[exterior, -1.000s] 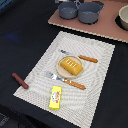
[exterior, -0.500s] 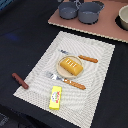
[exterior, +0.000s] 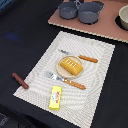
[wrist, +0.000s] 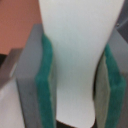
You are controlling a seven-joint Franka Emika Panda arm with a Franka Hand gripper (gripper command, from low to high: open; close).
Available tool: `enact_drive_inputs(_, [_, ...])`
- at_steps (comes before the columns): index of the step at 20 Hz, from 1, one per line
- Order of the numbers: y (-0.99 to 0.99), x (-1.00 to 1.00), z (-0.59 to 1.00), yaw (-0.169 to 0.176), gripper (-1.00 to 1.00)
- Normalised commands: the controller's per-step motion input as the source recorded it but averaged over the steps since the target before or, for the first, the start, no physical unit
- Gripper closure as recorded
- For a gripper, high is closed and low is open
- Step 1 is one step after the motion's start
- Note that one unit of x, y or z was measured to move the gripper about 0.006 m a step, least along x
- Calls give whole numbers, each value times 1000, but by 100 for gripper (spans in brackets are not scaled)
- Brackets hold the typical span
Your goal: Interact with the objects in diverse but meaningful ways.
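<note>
Gripper (wrist: 75, 70) clamped on one white piece (wrist: 77, 55), two grey-blue pots (exterior: 90, 12), one bread block (exterior: 71, 66), one yellow packet (exterior: 55, 97)

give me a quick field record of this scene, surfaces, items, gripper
mat: striped placemat on a dark table
plate: small plate holding the bread block
cutlery: two orange-handled utensils, one beyond the plate, one in front
packet: yellow packet near the mat's front edge
stick: brown stick partly on the mat
tray: pink board with two grey pots
gripper: green pads clamped on a white piece
</note>
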Motion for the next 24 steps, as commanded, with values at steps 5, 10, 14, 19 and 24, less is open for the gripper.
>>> enact_drive_inputs(5, [270, 343, 51, -35, 100])
enact_drive_inputs(10, [233, 260, 11, -31, -100])
enact_drive_inputs(14, [242, 266, 16, -33, -100])
enact_drive_inputs(19, [262, 274, 50, -32, -100])
enact_drive_inputs(24, [144, 295, 477, -21, -100])
